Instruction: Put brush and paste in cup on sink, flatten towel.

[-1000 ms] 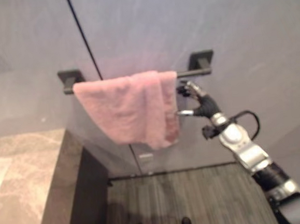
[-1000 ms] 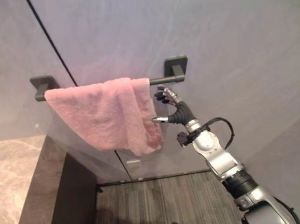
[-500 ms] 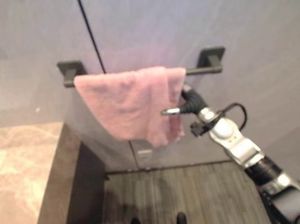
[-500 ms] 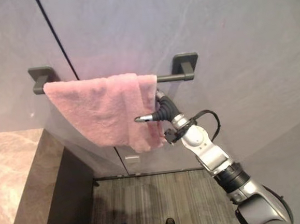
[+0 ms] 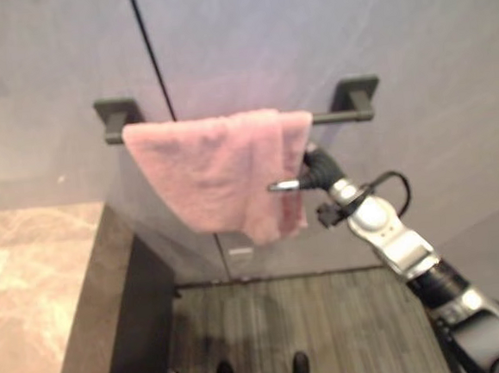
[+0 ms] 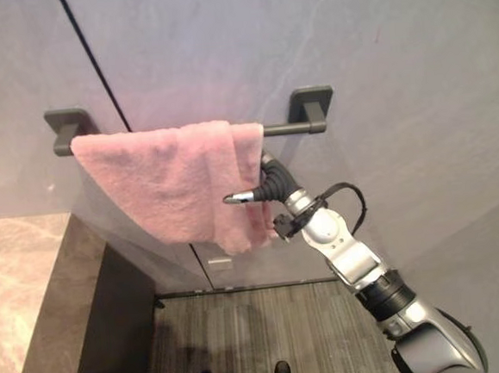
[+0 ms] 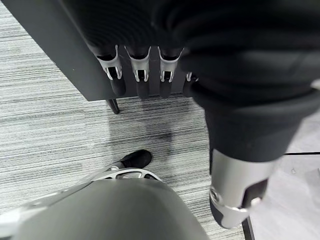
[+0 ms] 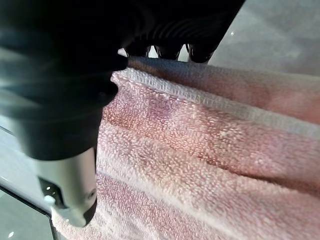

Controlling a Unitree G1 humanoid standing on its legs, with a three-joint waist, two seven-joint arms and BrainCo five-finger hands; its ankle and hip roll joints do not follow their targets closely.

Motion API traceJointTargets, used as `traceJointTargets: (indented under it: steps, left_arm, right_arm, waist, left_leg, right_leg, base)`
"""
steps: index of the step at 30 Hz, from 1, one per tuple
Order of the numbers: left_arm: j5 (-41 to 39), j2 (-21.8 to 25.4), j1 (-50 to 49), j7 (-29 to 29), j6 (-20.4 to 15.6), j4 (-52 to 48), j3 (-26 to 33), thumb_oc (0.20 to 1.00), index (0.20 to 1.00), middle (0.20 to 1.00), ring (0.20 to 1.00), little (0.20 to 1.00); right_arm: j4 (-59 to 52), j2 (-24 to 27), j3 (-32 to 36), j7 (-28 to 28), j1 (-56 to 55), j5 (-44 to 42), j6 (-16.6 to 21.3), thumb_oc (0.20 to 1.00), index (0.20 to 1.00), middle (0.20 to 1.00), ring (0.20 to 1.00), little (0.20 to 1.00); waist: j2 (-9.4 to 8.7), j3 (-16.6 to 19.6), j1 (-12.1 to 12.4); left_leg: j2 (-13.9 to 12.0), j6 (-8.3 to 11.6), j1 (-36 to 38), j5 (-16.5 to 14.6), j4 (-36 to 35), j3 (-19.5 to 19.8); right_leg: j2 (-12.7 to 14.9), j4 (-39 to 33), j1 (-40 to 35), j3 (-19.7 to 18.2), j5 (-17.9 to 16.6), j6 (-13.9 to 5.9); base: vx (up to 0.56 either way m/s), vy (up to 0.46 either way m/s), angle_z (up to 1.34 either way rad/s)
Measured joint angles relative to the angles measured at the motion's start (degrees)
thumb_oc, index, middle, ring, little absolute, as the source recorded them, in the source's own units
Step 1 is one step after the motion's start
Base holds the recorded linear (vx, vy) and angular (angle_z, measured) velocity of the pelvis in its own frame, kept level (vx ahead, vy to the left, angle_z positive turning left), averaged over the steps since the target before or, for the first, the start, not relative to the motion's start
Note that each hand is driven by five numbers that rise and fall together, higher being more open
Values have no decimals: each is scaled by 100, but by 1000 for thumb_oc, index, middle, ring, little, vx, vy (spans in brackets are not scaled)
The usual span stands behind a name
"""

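Note:
A pink towel [image 5: 218,167] hangs bunched over a black wall rail [image 5: 339,117], its right part folded double and hanging lower than the left. My right hand [image 5: 317,171] is at the towel's right edge just under the rail, reaching partly behind the cloth, with its thumb pointing across the front. In the right wrist view the towel [image 8: 210,150] lies directly against the hand. My left hand [image 7: 142,82] hangs low beside a dark cabinet with straight fingers and holds nothing.
A marble counter [image 5: 32,281] lies at the left, with a dark cabinet side [image 5: 139,325] below it. Grey striped floor [image 5: 312,320] runs under the towel. A thin black seam [image 5: 151,56] runs down the grey wall.
A second ago my right hand stood beside the towel; it has moved left onto the towel's right edge. Over the last half second it has stayed there. The camera shifted slightly.

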State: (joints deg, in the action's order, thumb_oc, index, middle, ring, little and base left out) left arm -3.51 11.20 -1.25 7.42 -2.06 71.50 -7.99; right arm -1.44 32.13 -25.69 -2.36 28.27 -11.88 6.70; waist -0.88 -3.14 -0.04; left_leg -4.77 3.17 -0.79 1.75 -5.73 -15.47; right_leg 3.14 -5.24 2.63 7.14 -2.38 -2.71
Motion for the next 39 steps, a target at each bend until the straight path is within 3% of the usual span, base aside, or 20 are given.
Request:
traceJointTargets:
  steps: [22, 25, 39]
  left_arm:
    - [0, -1, 67, 3, -2, -16, -26, 1000, 1000, 1000, 1000, 1000]
    - [0, -2, 65, 2, -2, -34, -27, 1000, 1000, 1000, 1000, 1000]
    - [13, -5, 50, -4, -14, -20, -21, 1000, 1000, 1000, 1000, 1000]
  right_arm:
    - [0, 1, 77, 0, -14, -229, 4, 1000, 1000, 1000, 1000, 1000]
    - [1, 1, 77, 60, -19, -670, 4, 1000, 1000, 1000, 1000, 1000]
    - [0, 300, 87, 222, -60, -1009, 68, 1000, 1000, 1000, 1000, 1000]
  waist:
    - [28, -101, -3]
    - [33, -115, -3]
    - [37, -116, 13]
  left_leg:
    - [-3, -1, 7, -1, 0, -61]
    - [-3, -1, 5, -1, 0, -53]
    - [-4, -1, -10, -1, 0, -35]
  right_leg:
    - [-1, -5, 17, -39, -4, -4]
    - [-1, -5, 18, -39, -4, -4]
    - [1, -5, 21, -24, -3, -4]
  base:
    - [0, 0, 0]
    - [0, 0, 0]
    - [1, -2, 0]
